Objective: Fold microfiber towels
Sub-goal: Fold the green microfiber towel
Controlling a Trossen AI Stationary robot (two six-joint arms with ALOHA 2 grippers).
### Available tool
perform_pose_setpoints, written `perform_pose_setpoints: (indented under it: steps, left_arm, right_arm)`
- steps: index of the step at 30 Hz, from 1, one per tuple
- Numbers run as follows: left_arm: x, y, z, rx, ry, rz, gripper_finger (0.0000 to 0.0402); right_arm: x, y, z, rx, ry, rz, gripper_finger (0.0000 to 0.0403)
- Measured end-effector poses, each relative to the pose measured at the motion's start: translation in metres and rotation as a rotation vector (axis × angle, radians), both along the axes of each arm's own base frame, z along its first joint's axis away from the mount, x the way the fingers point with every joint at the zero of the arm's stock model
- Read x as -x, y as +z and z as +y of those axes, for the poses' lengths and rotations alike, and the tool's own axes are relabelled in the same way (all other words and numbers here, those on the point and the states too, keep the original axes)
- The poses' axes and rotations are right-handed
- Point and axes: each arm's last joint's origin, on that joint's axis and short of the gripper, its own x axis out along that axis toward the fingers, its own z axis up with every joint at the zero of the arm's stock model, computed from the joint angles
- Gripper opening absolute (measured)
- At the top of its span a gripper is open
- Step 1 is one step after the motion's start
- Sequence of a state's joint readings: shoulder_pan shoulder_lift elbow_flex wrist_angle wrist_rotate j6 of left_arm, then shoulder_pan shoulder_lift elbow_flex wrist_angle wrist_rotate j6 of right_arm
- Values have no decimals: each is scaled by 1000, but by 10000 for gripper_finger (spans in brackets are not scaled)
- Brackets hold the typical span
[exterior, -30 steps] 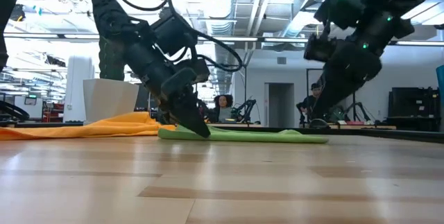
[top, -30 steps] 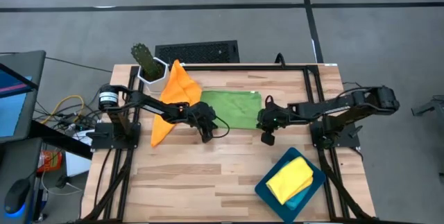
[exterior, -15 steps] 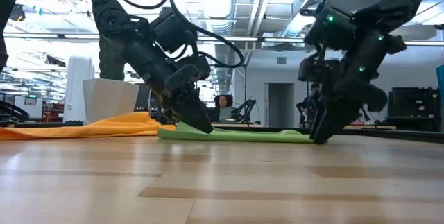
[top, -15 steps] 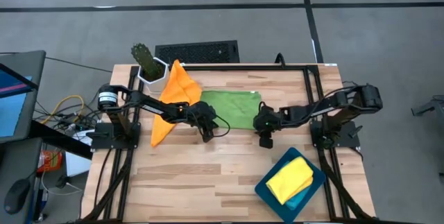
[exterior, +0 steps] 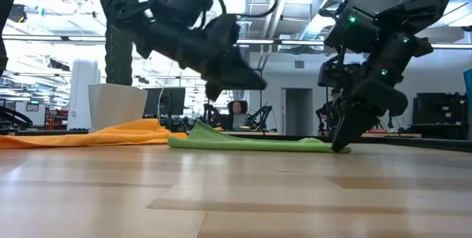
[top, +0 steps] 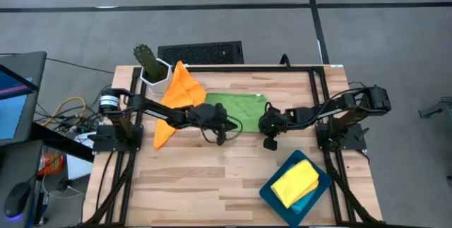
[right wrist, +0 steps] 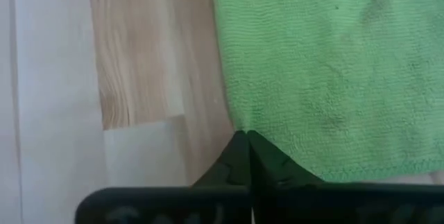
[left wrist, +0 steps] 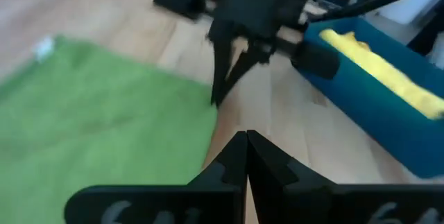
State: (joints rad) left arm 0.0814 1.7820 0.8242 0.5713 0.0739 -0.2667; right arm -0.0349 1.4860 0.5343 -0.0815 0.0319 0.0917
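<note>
High view shows the green towel lying flat at the upper middle of the counter, the orange towel to its left, and the yellow towel in the teal tray at lower right. Left gripper hangs over the green towel's lower left corner, fingers closed on nothing. Right gripper presses at the towel's lower right corner, fingers closed at its edge.

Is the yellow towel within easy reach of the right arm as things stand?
Probably yes: the yellow towel lies uncovered in the tray beside that arm's base, though the right pincer sits at the green towel.
</note>
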Motion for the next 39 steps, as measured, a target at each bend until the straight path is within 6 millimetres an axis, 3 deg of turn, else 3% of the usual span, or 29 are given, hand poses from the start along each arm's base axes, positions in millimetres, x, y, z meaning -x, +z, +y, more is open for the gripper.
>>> perform_pose_setpoints:
  steps: [10,16,21,31,39]
  left_arm:
    - [-54,-46,-25,-22,-22,52,0]
    - [-75,-54,-22,-50,67,40,0]
    - [-74,-57,-21,-68,139,66,0]
    - [-71,-73,-30,-68,109,165,0]
    - [-69,-76,-29,-68,109,195,0]
  right_arm:
    - [-1,-1,1,-35,-49,-6,41]
    - [-1,-1,5,-41,-34,-5,25]
    - [-1,-1,11,-40,-8,-4,22]
    - [-1,0,12,-40,-5,-8,29]
    - [10,26,12,-41,2,-60,75]
